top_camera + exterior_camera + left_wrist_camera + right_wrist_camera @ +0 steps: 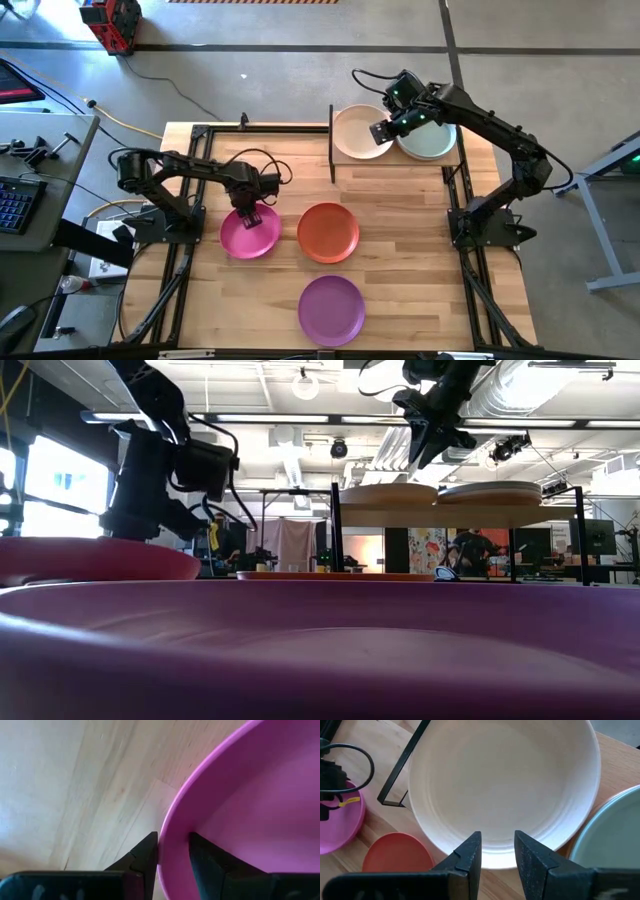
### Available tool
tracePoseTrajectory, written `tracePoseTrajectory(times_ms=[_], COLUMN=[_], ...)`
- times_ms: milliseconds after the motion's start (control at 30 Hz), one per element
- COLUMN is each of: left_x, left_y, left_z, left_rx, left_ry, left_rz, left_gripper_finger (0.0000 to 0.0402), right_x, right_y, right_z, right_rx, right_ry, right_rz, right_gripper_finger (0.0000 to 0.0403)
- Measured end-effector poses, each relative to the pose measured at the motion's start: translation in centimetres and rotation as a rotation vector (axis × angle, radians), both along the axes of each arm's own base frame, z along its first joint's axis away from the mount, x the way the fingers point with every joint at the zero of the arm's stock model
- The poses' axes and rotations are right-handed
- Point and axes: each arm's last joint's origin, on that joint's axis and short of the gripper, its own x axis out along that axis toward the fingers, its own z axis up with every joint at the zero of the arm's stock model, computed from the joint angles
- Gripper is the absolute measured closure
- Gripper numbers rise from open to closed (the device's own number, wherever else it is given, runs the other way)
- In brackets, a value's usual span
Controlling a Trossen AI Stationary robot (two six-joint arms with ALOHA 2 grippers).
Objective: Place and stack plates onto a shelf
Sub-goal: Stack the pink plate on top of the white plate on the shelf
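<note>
magenta plate | flat on tabletop | left hand astride rim

Two black jointed arms, looped cables

Beyond the slatted wooden tabletop we saw a grey concrete floor crossed by dark lines. A red machine stood on it near the far edge, and a yellow cable ran along the floor toward the table. To one side sat a grey bench carrying a keyboard. Across the room, ceiling strip lights and white ducts showed overhead.
</note>
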Motion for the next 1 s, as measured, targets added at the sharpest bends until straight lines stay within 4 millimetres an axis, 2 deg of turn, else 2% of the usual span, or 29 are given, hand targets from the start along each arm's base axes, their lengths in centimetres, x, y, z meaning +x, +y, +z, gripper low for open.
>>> tracePoseTrajectory(times_ms=[233,500,800,1000], left_x=[0.1,0.8,1.3,2.1], left_y=[0.0,0.2,0.3,0.6], left_z=[0.3,1.3,2.0,3.5], left_rx=[0.006,0.003,-0.002,0.005], left_ry=[-0.006,-0.031,-0.029,-0.033], left_rz=[-0.002,-0.031,-0.054,-0.054], left_gripper_finger=[0.0326,0.0391,0.0399,0.0401], right_x=[0.0,0.0,0.0,0.0], right_y=[0.0,0.0,0.0,0.0], right_z=[0.0,0.0,0.0,0.0], right_rx=[0.000,-0.005,-0.007,-0.006], right_ry=[0.000,0.002,0.004,0.005], right_rz=[0.000,0.009,0.013,0.014], right_gripper_finger=[0.0308,0.0308,0.0308,0.0308])
